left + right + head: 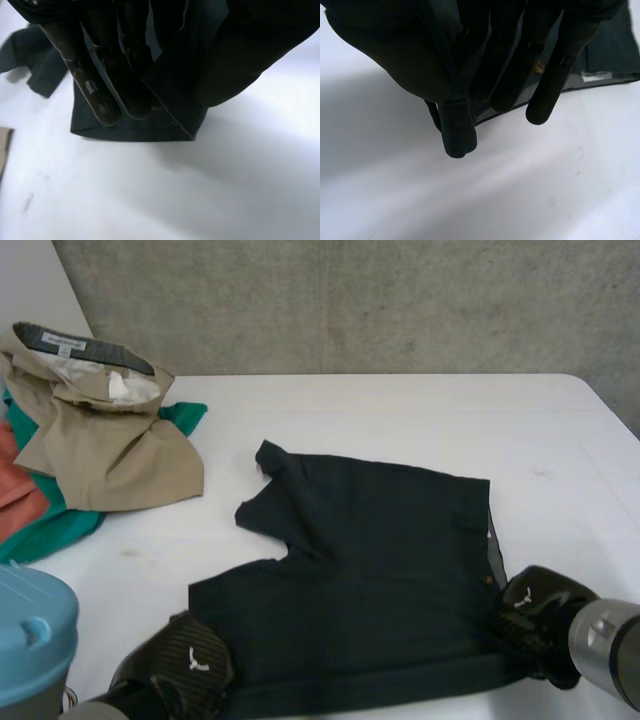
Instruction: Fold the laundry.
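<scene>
On white table (400,410), dark shorts (370,570), left hand (185,665) and right hand (530,605) apparently pinching near corners, clothes heap (100,450) far left.

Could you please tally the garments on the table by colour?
dark shorts: 1
tan garment: 1
green garment: 1
orange garment: 1
Total: 4
</scene>
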